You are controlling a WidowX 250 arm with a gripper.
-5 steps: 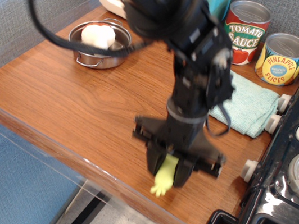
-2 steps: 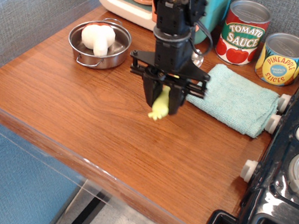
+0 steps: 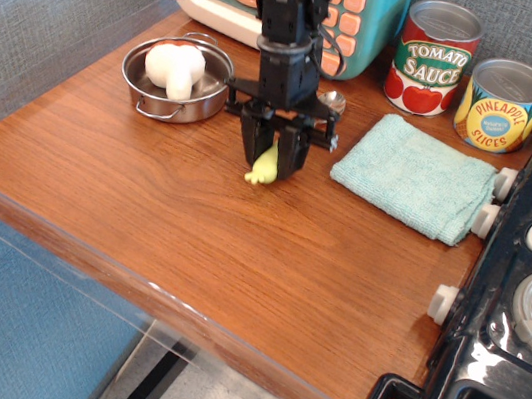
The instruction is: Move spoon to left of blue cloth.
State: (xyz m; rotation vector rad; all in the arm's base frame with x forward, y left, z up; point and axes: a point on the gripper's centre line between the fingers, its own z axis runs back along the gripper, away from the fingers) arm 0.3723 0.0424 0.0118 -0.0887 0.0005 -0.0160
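My gripper (image 3: 275, 156) is shut on the spoon's pale yellow-green handle (image 3: 264, 168), whose end sticks out below the fingers just above the wooden table. The silver bowl (image 3: 333, 99) shows behind the arm. The blue cloth (image 3: 415, 176) lies flat to the right of the gripper, a small gap between them.
A metal pot (image 3: 177, 81) with white mushroom-like pieces stands to the left. A toy microwave (image 3: 323, 1) is at the back. Tomato sauce can (image 3: 434, 59) and pineapple can (image 3: 502, 105) stand behind the cloth. A black toy stove (image 3: 525, 291) fills the right edge.
My gripper carried the spoon from near the front edge back and left, off the cloth's left corner, and lower toward the table.
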